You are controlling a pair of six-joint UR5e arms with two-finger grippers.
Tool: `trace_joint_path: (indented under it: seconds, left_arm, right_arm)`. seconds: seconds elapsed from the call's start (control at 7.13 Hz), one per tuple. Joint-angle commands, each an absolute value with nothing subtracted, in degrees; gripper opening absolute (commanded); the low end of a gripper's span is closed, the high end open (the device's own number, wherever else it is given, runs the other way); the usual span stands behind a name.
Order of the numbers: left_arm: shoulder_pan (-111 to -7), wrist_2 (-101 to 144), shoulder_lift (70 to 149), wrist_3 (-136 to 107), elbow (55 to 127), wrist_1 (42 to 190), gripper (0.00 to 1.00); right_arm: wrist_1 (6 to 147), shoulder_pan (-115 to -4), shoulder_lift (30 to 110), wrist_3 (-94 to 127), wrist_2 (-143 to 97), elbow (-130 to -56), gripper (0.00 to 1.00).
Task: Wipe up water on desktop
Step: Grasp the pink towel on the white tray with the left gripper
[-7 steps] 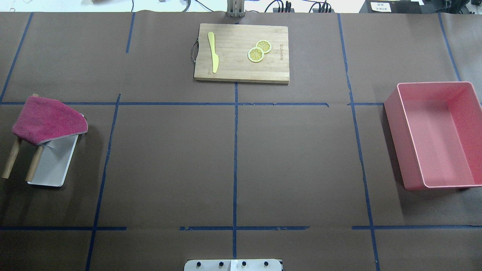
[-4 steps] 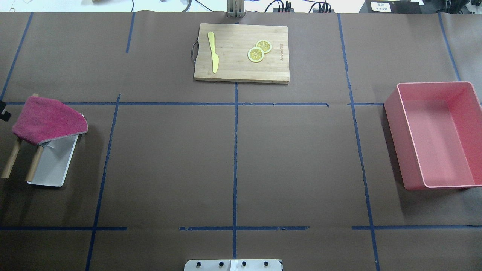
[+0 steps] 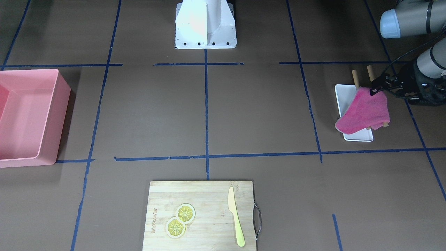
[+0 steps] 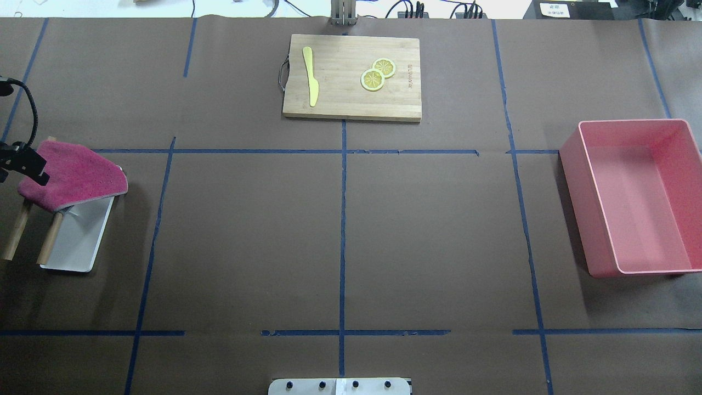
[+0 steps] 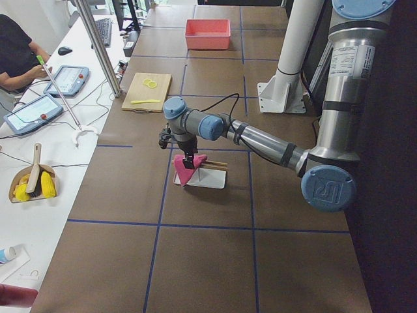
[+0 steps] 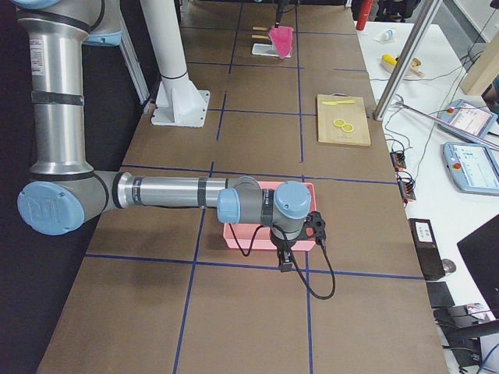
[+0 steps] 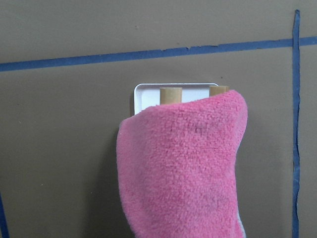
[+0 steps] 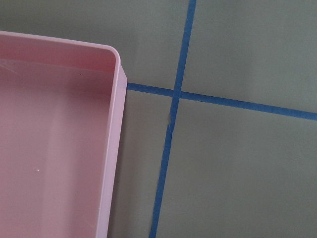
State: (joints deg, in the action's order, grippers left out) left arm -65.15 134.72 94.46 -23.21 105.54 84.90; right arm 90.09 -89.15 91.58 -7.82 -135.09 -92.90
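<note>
— Over on the desktop's (image 4: pixel 247 236) left end, what is there?

— A pink cloth (image 4: pixel 71 175), draped over two wooden dowels (image 4: pixel 13 236) held level above a white tray (image 4: pixel 77 247). The cloth covers the dowels' middles and hangs over part of the tray.

— And the left gripper (image 3: pixel 376 90)?

— It is right at the cloth's upper edge, on the side away from the table's middle. Its dark fingers meet the cloth in the front view, but I cannot tell whether the jaws are apart or pinching it. The left wrist camera shows only cloth, dowel ends and tray rim.

— The right gripper (image 6: pixel 285 263)?

— It shows only in the side view, pointing down just beside the pink bin (image 4: pixel 573 181). Its wrist camera shows a corner of the bin and a crossing of blue tape lines. How its jaws stand I cannot tell.

— Where does the desktop itself lie?

— It is the brown sheet with the blue grid, under everything, running the table's whole length.

— Anything else on it?

— A bamboo board (image 4: pixel 351 99) sits at the far middle, well apart from both grippers. A yellow knife (image 4: pixel 311 77) and two lemon slices (image 4: pixel 373 80) lie on it.
</note>
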Motion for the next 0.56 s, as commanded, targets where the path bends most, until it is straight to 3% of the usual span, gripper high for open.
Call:
trace_joint_path:
  seconds: [0.0, 0.14, 0.28, 0.42]
  left_arm:
    - [-64.52, 134.65, 94.83, -23.29, 104.51, 84.9, 0.75]
    - [-64.25, 134.65, 95.18, -23.29, 104.24, 84.82, 0.71]
    - [-64.34, 134.65, 95.19, -23.29, 104.15, 84.81, 0.58]
    - [-64.34, 134.65, 95.19, -23.2, 104.24, 84.81, 0.35]
  right_arm:
    - [90.0, -89.12, 91.58, -7.82, -135.09, -92.9, 1.0]
    - [90.0, -89.12, 91.58, -7.82, -135.09, -92.9, 1.0]
    - [90.0, -89.12, 91.58, -7.82, -135.09, -92.9, 1.0]
    - [90.0, -89.12, 91.58, -7.82, -135.09, -92.9, 1.0]
